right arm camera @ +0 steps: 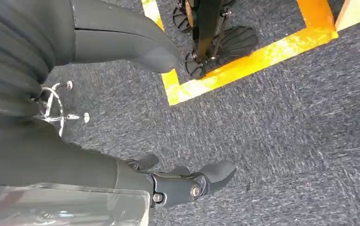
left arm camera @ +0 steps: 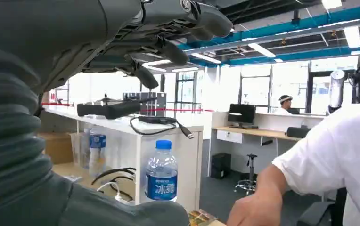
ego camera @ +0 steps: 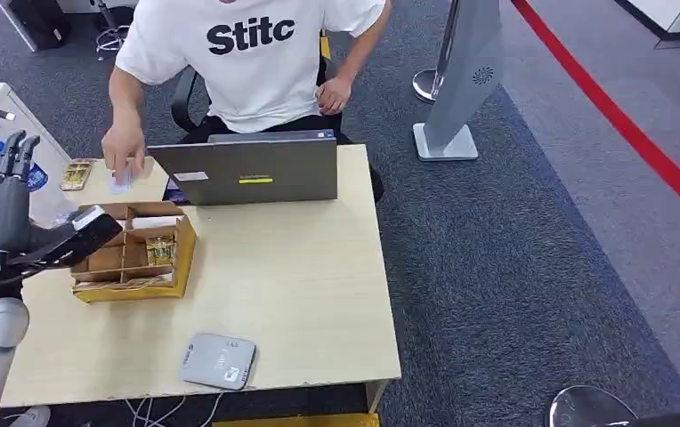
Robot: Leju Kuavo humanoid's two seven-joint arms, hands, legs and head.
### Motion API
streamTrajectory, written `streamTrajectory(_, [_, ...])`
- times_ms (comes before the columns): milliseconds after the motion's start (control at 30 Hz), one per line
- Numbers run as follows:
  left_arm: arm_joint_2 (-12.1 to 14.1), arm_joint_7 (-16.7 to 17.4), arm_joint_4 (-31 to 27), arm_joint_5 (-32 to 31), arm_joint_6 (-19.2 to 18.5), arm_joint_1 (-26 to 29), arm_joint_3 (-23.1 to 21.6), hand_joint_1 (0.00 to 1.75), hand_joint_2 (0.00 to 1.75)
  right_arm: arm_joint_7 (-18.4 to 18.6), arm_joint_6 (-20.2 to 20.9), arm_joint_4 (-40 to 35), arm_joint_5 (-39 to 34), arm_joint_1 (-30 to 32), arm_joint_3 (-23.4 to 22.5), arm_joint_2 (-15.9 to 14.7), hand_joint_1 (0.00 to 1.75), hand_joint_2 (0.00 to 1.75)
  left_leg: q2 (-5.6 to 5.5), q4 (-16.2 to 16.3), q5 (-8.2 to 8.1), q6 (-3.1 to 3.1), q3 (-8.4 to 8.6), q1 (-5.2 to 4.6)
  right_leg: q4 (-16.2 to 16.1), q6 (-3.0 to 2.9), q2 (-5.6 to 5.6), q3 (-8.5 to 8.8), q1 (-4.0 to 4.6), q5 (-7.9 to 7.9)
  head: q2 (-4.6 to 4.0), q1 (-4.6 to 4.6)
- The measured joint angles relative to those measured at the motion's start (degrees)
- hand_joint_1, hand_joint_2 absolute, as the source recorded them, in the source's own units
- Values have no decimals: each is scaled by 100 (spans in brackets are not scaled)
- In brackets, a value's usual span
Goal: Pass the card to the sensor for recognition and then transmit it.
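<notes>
left hand fingers: left hand (ego camera: 3, 191) is raised at the table's far-left corner, fingers (ego camera: 16, 151) apart and pointing up, holding nothing. Left wrist view agrees: fingers spread against the ceiling.
right hand fingers: right hand (right arm camera: 168, 181) hangs over grey carpet, fingers open, thumb wide apart from them. Nothing in it.
card: looks like the small pale card (ego camera: 120, 182) under the person's hand (ego camera: 123, 147) at the far-left table edge, just left of the laptop (ego camera: 256, 169). Partly hidden, so not certain.
sensor: grey reader pad (ego camera: 218, 360) lies flat near the table's near edge, well apart from both hands.
progress: judging from this, nothing done. Card not taken, not scanned, not handed on.
obstacles: cardboard divider box (ego camera: 132, 253) sits just right of the left hand, between it and the sensor. Laptop stands along the far edge.
open room: bare table (ego camera: 319, 294) right of the box and around the sensor; a path over the box to the reader looks free.
edges: sensor is close to the near edge; watch for nudging it off.
</notes>
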Motion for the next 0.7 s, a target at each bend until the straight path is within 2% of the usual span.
streamTrajectory(133, [164,-138,-778,160,-29,775,210,0,175,195,-35,-7,-7,43,-20,37,0,175,5,-1,-1,0,2,1,0,-2,5,-1,0,-2,0,2])
streamTrajectory(300, [402,-407,-1700,614,-461,1726,586,0,175,409,-42,-57,13,122,-98,120,0,175,-7,-1,-2,-1,-4,1,0,12,1,-4,1,-20,0,2])
streamTrajectory(433, [537,-535,-2110,647,-793,2115,717,0,175,518,-15,-111,90,128,-166,173,0,175,-21,-2,-2,0,-3,0,0,11,-12,3,1,-20,0,2])
streamTrajectory(567, [625,-557,-2336,588,-921,2365,743,0,175,542,13,-153,103,138,-210,205,0,175,-30,-1,0,1,-3,0,0,12,-18,8,1,-19,0,2])
streamTrajectory(700, [892,-555,-2443,384,-1255,2653,743,0,175,564,81,-195,195,138,-278,236,0,175,-30,-1,0,1,3,0,0,12,-20,11,1,-18,0,2])
